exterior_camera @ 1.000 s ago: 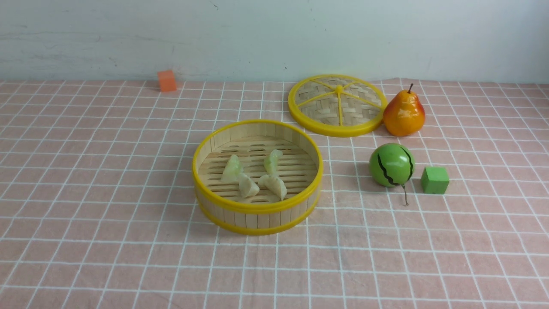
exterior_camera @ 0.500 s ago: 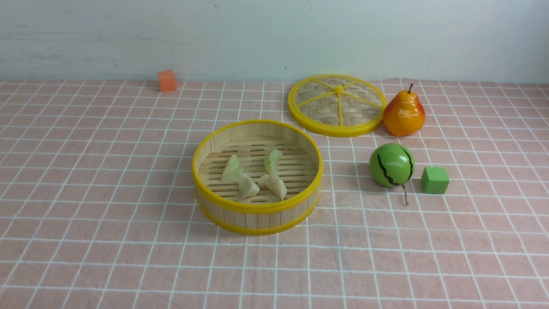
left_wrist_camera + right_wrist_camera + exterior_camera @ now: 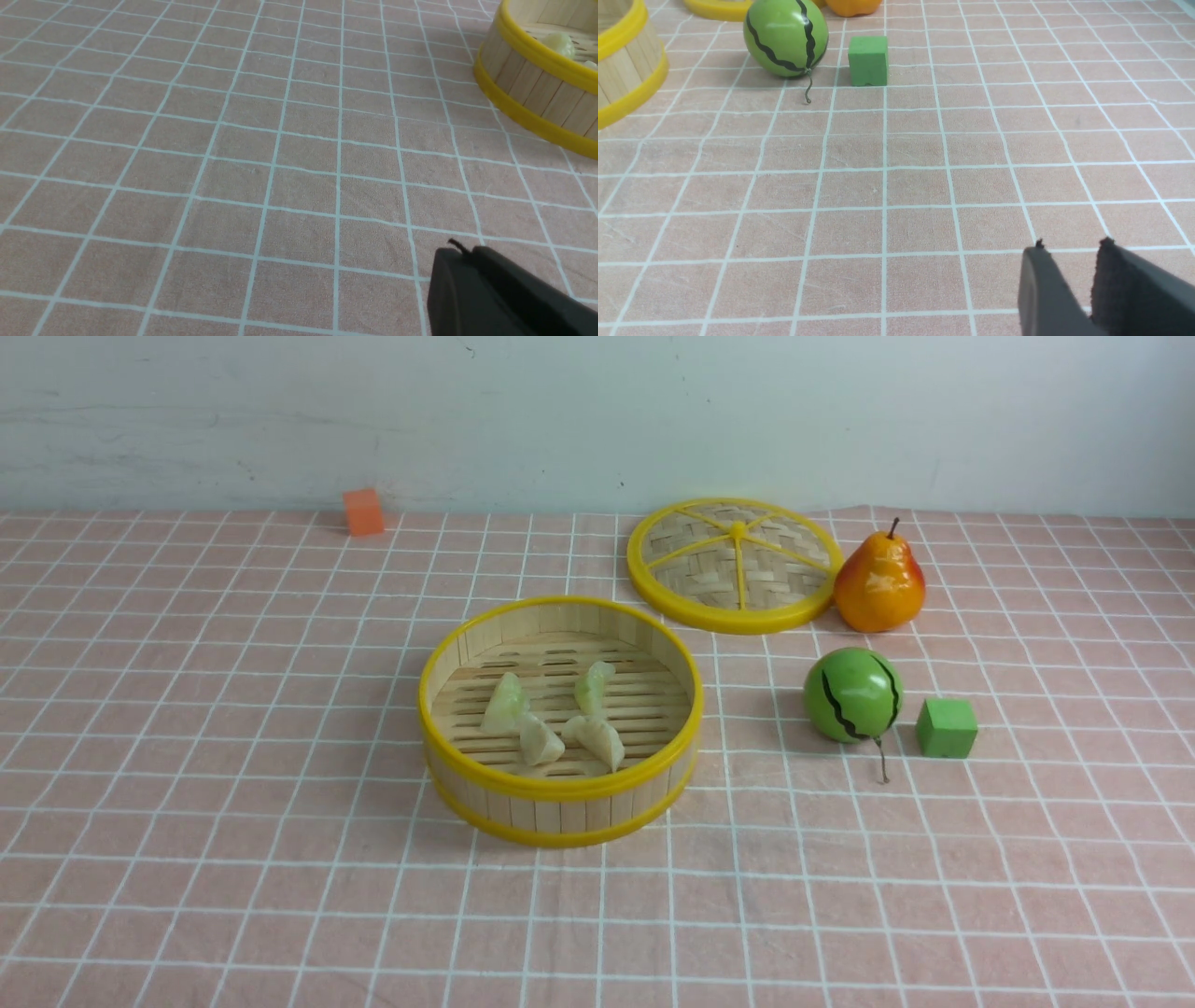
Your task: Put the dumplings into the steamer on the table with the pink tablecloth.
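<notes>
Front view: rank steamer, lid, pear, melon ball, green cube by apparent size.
Largest to smallest:
1. steamer
2. lid
3. pear and melon ball: look alike, and the pear sits farther back, so unranked
4. green cube

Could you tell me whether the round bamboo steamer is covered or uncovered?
Uncovered: the round bamboo steamer shows its dumplings, and the woven yellow-rimmed lid lies behind it.

Missing from the front view entirely: both arms. Showing only as dark fingers [image 3: 472, 280] at the left wrist picture's edge, pressed together, bodies cropped away. Steamer [image 3: 537, 79] being cut by that frame's corner, one dumpling [image 3: 558, 43] peeking over the rim. In the right wrist view, pear [image 3: 852, 5] and lid [image 3: 717, 5] being cropped to slivers; right fingers [image 3: 1041, 289] slightly parted, mostly out of frame.
</notes>
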